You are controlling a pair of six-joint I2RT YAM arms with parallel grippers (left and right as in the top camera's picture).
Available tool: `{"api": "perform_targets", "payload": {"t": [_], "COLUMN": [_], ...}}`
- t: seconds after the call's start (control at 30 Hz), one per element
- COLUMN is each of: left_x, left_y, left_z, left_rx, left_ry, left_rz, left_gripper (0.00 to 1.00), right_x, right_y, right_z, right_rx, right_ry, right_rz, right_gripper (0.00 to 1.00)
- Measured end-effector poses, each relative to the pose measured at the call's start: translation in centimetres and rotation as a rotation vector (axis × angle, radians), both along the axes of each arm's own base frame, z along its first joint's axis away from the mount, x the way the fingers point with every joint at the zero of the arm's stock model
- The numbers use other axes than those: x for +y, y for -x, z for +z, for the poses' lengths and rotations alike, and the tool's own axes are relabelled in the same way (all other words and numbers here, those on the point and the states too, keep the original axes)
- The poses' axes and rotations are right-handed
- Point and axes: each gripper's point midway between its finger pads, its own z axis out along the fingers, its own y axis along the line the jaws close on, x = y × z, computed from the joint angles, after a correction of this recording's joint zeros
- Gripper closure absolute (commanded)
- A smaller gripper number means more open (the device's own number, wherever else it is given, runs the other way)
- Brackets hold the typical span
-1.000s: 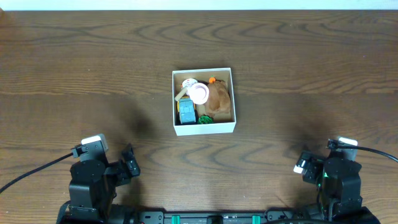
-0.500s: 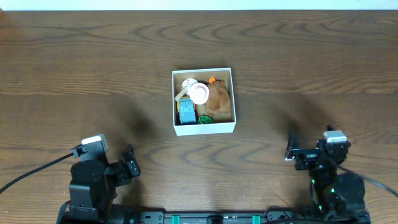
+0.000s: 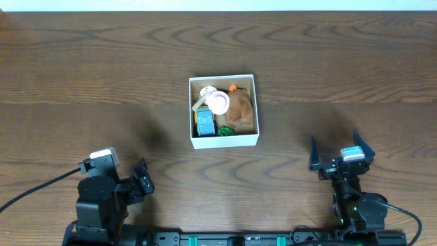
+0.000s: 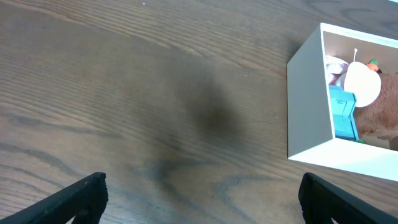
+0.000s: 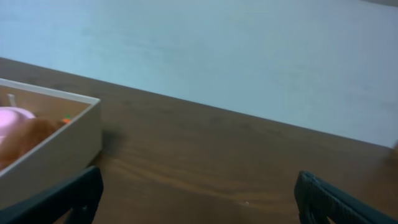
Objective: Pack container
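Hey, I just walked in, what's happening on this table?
Two robot arms are packing a square white cardboard box in the middle of the dark wooden table. It already holds small toys, among them a brown plush and a blue toy. Right now the left gripper and right gripper are both open, empty and apart from the box.

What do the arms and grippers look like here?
Both black. The left arm has a white block and a cable trailing left; the right arm a white block and green light. The left gripper and right gripper have dark tapered fingers.
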Motion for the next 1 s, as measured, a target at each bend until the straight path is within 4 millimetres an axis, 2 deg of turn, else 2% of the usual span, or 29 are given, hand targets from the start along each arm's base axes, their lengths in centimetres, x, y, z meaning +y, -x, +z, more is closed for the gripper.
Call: {"api": "perform_targets", "payload": {"t": [0.1, 0.33, 1.0], "left_x": [0.0, 0.0, 0.0], "left_y": [0.0, 0.0, 0.0], "left_z": [0.0, 0.0, 0.0], "left_rx": [0.0, 0.0, 0.0], "left_ry": [0.0, 0.0, 0.0], "left_rz": [0.0, 0.0, 0.0], "left_gripper": [0.02, 0.02, 0.02], "right_x": [-0.5, -0.9, -1.0], "right_y": [0.0, 0.0, 0.0], "right_z": [-1.6, -1.6, -1.6], "right_rx": [0.067, 0.073, 0.075], "right_ry": [-0.031, -0.096, -0.118], "right_rz": [-0.027, -0.056, -0.064], "right_gripper": [0.01, 0.01, 0.01]}}
